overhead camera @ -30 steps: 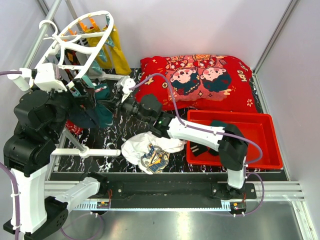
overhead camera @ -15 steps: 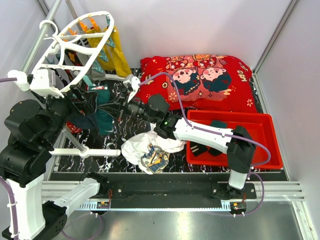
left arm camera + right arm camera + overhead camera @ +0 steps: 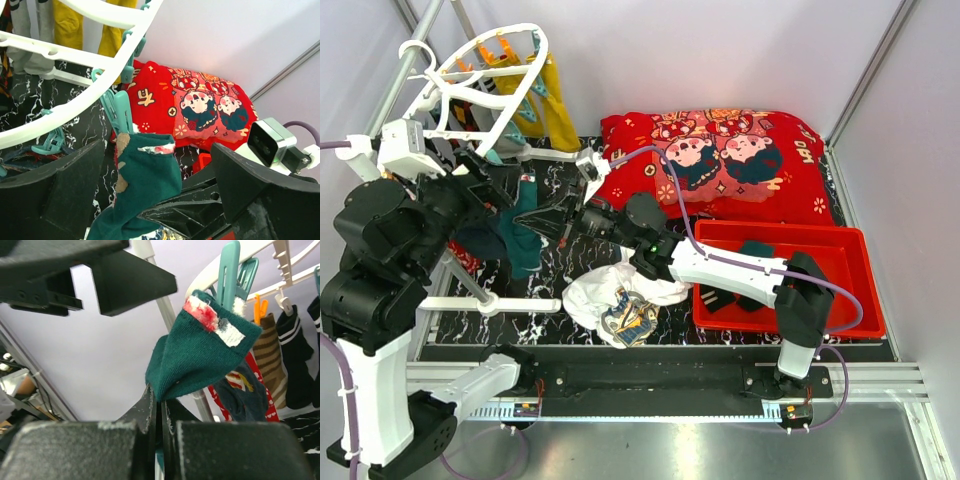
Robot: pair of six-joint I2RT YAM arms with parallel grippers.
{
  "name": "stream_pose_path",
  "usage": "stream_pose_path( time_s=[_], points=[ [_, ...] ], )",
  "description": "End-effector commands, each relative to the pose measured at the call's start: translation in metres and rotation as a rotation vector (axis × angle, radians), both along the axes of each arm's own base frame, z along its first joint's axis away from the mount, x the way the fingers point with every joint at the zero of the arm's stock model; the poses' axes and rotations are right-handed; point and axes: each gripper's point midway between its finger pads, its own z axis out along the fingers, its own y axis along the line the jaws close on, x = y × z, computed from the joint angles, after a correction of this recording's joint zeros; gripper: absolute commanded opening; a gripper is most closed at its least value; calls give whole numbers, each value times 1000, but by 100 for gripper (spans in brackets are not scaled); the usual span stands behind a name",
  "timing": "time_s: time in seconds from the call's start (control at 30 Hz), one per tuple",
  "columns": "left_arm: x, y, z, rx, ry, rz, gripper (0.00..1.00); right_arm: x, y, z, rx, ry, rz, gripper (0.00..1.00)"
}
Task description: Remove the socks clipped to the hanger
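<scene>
The white hanger hangs at the back left with socks on its clips. A dark teal sock hangs from a teal clip. My right gripper is shut on that sock's side, about midway down, reaching in from the right. My left gripper is open, its fingers standing either side of the sock just below the clip, touching neither. Mustard-yellow socks hang at the rear. A brown-striped sock and a black white-striped sock hang behind.
A red cartoon blanket lies at the back. A red bin at the right holds dark socks. A white printed cloth lies at the front centre. The grey metal rail carries the hanger.
My right gripper has shifted a little and still pinches the teal sock. My left gripper has shifted up around the sock under the clip, its jaws narrowing slightly.
</scene>
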Motion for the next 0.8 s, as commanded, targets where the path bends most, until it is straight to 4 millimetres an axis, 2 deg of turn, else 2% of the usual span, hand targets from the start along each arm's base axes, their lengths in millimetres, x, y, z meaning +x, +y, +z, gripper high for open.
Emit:
stream_pose_path(
  time_s=[0.0, 0.13, 0.27, 0.77],
  points=[
    [12, -2, 3, -18, -20, 15, 91, -18, -24, 46, 124, -28, 54, 0],
    [16, 0, 4, -11, -34, 26, 90, -21, -27, 49, 152, -1, 102, 0],
    [23, -2, -4, -12, -18, 30, 90, -27, -32, 54, 188, 25, 159, 0],
    [35, -5, 0, -121, -70, -2, 84, -29, -33, 43, 186, 43, 192, 0]
  ],
)
